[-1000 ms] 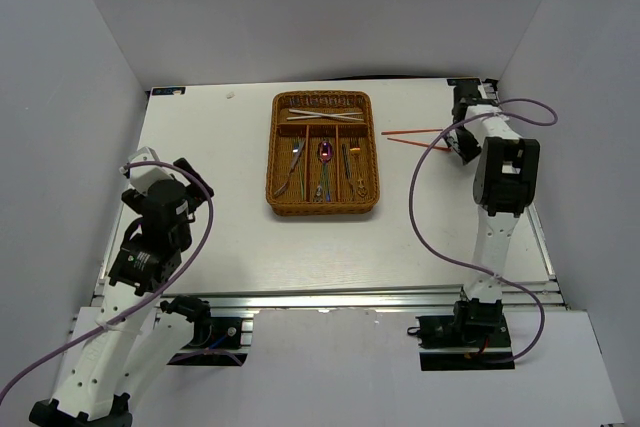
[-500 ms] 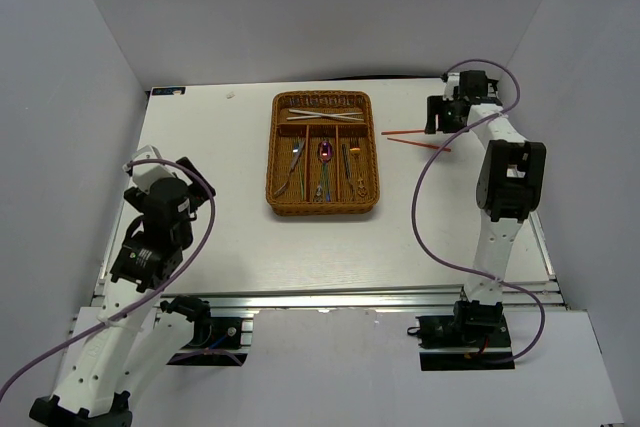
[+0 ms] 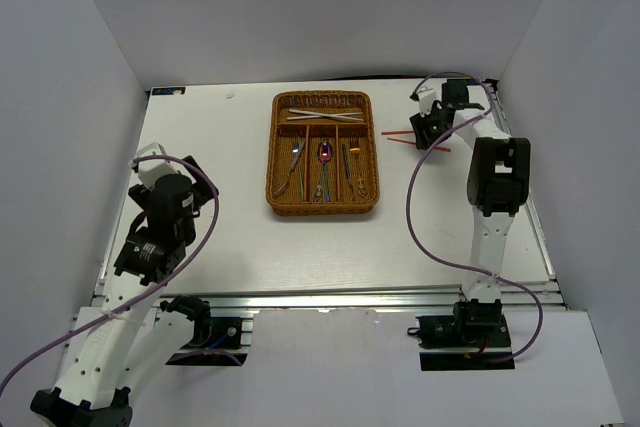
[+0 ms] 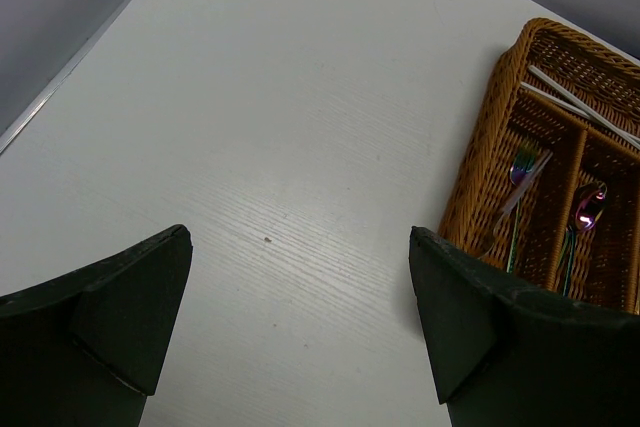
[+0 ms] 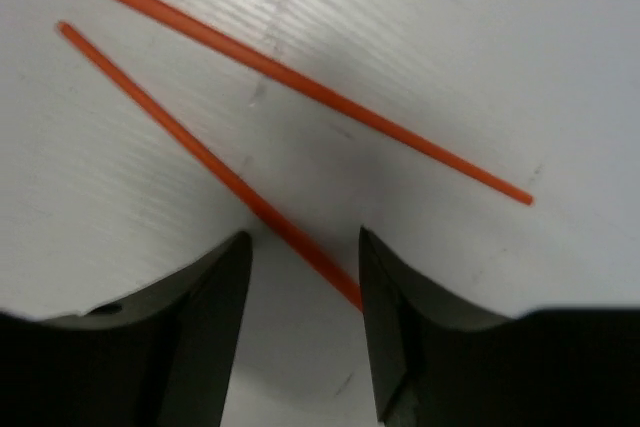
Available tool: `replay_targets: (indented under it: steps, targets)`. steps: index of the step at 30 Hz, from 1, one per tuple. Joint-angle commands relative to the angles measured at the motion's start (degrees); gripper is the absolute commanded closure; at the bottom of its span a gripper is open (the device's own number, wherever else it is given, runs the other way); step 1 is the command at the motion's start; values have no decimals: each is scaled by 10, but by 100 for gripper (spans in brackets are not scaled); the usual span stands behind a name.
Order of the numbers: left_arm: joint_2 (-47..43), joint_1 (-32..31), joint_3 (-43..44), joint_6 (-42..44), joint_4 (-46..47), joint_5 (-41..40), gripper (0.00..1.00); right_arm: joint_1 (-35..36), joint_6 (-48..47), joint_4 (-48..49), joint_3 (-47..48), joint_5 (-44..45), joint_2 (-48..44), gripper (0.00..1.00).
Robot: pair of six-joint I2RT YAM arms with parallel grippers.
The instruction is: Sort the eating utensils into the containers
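right claw (image 5: 303, 247) open, astride red chopstick (image 5: 200, 152) | likely light, stiff, slippery, lying flat | pinch mid-length | left claw (image 4: 300, 247) open, idle

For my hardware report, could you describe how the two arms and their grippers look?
Both the left arm and right arm have white links and black joint housings; a purple cable loops loosely along each. The left gripper and right gripper have dark, wedge-shaped fingers.

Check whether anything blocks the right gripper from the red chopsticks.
Nothing visible does. The open right gripper sits directly over the red chopsticks, one running between its fingers, with only bare table around them.
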Motion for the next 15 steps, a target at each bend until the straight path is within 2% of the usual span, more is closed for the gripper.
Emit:
replay_targets:
  steps: [1, 3, 4, 6, 7, 15]
  targets:
    - [1, 3, -5, 6, 9, 5, 2, 22, -34, -28, 14, 12, 29, 49]
    - [3, 3, -4, 7, 9, 5, 2, 27, -33, -31, 15, 18, 41, 52]
    - [3, 3, -4, 7, 9, 6, 2, 27, -34, -35, 16, 17, 45, 57]
    - [1, 3, -4, 6, 8, 3, 2, 29, -36, -47, 16, 16, 52, 62]
    - [-1, 3, -4, 6, 8, 3, 2, 31, -38, -50, 14, 18, 54, 70]
    - [-9, 3, -4, 6, 8, 3, 2, 55, -55, -35, -49, 84, 38, 75]
